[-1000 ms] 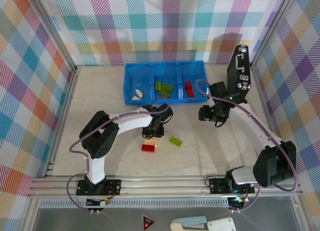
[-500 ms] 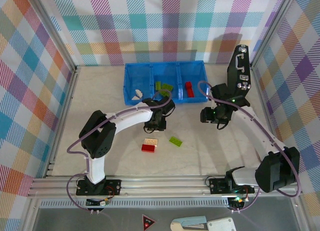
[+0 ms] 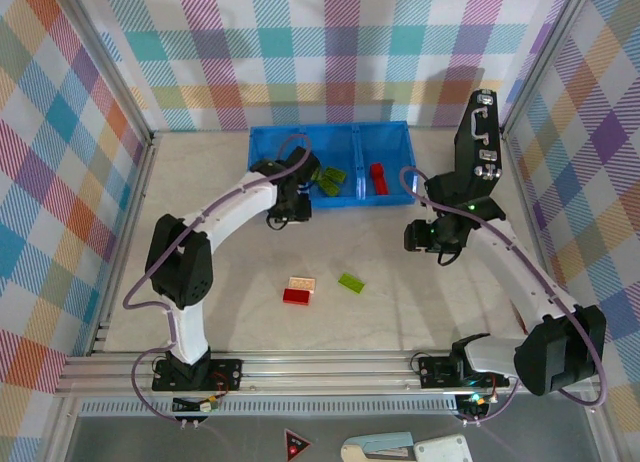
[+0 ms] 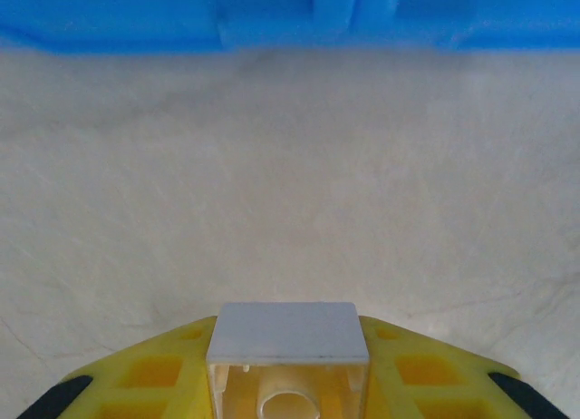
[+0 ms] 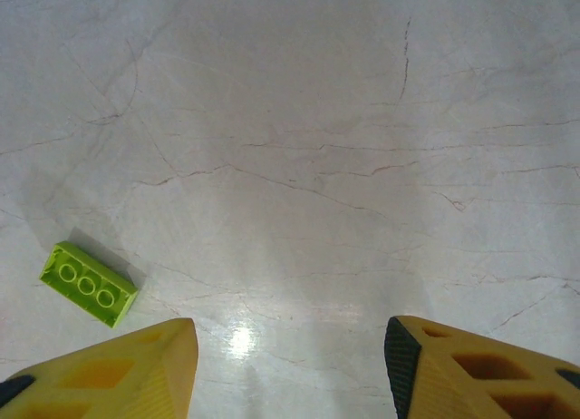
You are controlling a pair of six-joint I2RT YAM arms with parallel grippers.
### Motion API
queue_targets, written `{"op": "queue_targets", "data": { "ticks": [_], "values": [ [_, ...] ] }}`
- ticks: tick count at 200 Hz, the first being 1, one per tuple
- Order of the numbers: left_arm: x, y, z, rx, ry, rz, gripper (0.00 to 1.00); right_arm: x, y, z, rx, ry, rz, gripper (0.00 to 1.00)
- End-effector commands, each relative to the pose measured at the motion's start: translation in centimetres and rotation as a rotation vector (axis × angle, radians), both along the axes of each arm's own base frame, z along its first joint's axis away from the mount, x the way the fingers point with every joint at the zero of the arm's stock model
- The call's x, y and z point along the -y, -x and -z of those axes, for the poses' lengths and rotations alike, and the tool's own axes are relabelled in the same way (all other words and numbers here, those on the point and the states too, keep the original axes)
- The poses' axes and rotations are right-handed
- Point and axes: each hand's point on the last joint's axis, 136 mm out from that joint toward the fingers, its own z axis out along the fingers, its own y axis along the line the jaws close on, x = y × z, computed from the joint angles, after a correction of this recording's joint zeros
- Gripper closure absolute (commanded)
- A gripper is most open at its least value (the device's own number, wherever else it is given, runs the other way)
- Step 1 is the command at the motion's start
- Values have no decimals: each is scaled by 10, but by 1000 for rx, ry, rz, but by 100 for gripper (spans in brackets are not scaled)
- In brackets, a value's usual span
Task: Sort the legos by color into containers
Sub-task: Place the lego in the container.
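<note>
Left wrist, cream lego (image 4: 287, 332) — in left claw (image 4: 287, 387)

I can read no lettering or numbers here. The triangular red-marked sign (image 3: 297, 444) below the rail (image 3: 330, 370) is too small to decipher.

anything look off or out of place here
Nothing damaged or spilled. Three bricks lie loose on the table outside the blue tray: a cream brick beside a red brick, and a lime green brick apart to their right. The tray's green bricks and red piece sit in separate compartments.
</note>
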Motion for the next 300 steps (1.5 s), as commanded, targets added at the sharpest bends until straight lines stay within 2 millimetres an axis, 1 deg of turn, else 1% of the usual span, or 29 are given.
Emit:
{"op": "queue_targets", "data": {
  "ticks": [1, 31, 63, 97, 126, 164, 208, 227, 263, 300],
  "values": [
    [-14, -17, -7, -5, -19, 5, 65, 4, 10, 0, -15, 15, 14, 42],
    [-28, -44, -10, 12, -6, -32, 66, 5, 12, 0, -20, 20, 15, 42],
    [-39, -69, -8, 27, -18, -58, 66, 7, 12, 1, -22, 25, 16, 42],
    [-39, -92, -2, 39, -3, -64, 65, 6, 10, 3, -27, 29, 12, 42],
    [-39, -118, 4, 83, 3, -50, 65, 4, 7, 5, -37, 25, 11, 42],
    [-53, -148, 16, 125, 11, -85, 65, 1, 4, 7, -40, 19, 10, 42],
    [-60, -182, 20, 212, 19, -95, 65, 2, 3, 9, -48, 31, 8, 42],
    [-64, -193, 26, 233, 12, -104, 65, 2, 2, 11, -55, 36, 6, 42],
    [-62, -212, 40, 257, 20, -97, 65, 2, -1, 16, -65, 44, 3, 42],
    [-61, -222, 52, 264, 25, -100, 62, -1, -4, 21, -83, 41, -3, 42]
  ]
}}
